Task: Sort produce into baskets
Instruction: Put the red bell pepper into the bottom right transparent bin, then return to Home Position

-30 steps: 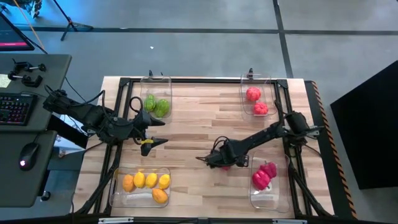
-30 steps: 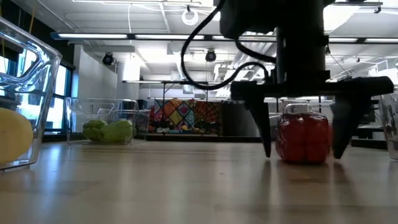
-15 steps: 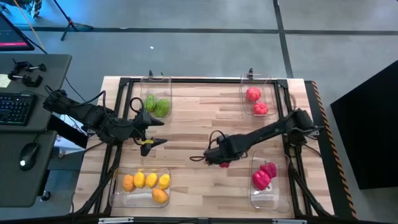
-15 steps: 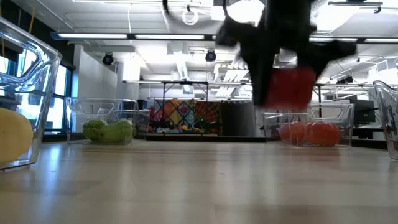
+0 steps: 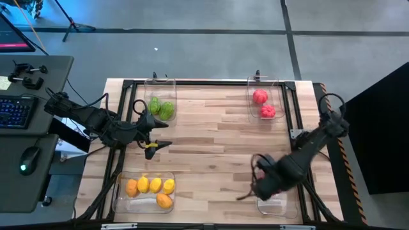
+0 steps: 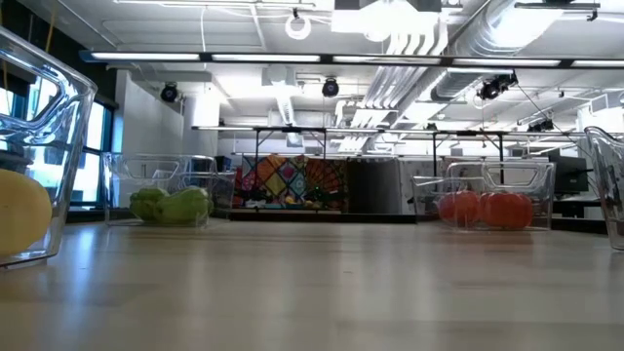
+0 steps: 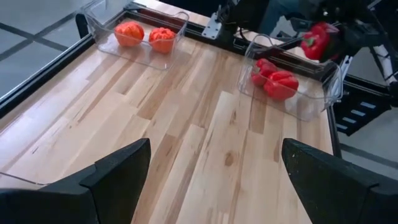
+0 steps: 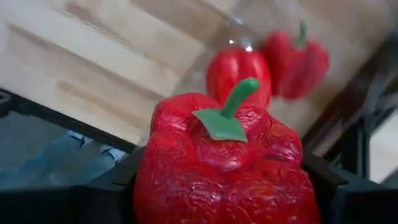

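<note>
A red bell pepper (image 8: 227, 168) is being pinched between the fingers of the right gripper (image 5: 263, 185) above the clear bin (image 5: 273, 206) at the high view's lower right, while the left gripper (image 5: 160, 135), fingers spread, is being held over the table (image 5: 211, 137) at centre left.

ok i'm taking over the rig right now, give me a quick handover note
Right hand: shut on a red pepper, held over the front right bin, which already has two red peppers.
Left hand: open, empty, waiting at the left side of the table.
Done: green pieces, yellow and orange pieces and two red pieces each sit in their own bin. No loose produce shows on the table.
Left: drop the held pepper into its bin.
</note>
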Tool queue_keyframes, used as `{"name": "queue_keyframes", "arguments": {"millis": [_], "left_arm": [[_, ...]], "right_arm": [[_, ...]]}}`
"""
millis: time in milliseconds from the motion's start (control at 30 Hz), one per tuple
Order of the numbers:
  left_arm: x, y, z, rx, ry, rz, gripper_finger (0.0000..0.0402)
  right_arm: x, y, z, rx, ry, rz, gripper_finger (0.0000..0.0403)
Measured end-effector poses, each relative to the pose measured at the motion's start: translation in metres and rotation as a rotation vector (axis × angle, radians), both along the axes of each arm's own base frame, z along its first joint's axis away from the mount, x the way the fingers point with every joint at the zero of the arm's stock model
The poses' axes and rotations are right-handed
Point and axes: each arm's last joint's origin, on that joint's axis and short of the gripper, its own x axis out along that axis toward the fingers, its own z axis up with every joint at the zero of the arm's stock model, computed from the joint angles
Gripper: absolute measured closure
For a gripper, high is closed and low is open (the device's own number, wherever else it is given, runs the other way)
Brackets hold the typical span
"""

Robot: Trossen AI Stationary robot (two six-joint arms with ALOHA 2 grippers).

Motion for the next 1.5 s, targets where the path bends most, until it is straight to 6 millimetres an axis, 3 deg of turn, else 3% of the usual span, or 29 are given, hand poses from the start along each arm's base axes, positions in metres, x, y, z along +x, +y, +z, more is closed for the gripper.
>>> {"name": "queue_keyframes", "arguments": {"millis": [233, 633, 767, 967, 1233, 1300, 1400, 1500], "left_arm": [[0.0, 0.0, 0.0, -0.003, -0.005, 0.0, 0.0051], [0.0, 0.0, 0.001, -0.028, -0.01, 0.011, 0.0051], [0.0, 0.0, 0.001, -0.032, -0.011, 0.013, 0.0051], [0.001, 0.0, 0.002, -0.031, -0.027, 0.024, 0.0051], [0.001, 0.001, 0.002, -0.035, -0.037, 0.045, 0.0051], [0.002, 0.001, 0.003, -0.06, -0.048, 0.057, 0.0051], [0.01, -0.003, 0.002, 0.0, -0.085, 0.019, 0.0051], [0.021, -0.012, -0.003, 0.001, -0.206, -0.133, 0.0051]], "right_arm": [[-0.036, 0.028, -0.015, 0.04, 0.107, -0.155, 0.0114], [-0.056, 0.047, -0.016, 0.051, 0.119, -0.11, 0.0108], [-0.054, 0.043, -0.021, 0.051, 0.147, -0.13, 0.0087], [-0.043, 0.039, -0.027, 0.095, 0.14, -0.085, 0.0011], [-0.045, 0.023, -0.009, 0.261, 0.259, 0.167, 0.0032], [-0.046, 0.021, -0.004, 0.25, 0.207, 0.171, 0.0033], [-0.05, 0.015, 0.002, 0.087, 0.03, 0.17, 0.0033], [-0.06, -0.003, 0.011, -0.032, -0.12, 0.07, 0.0033]]}}
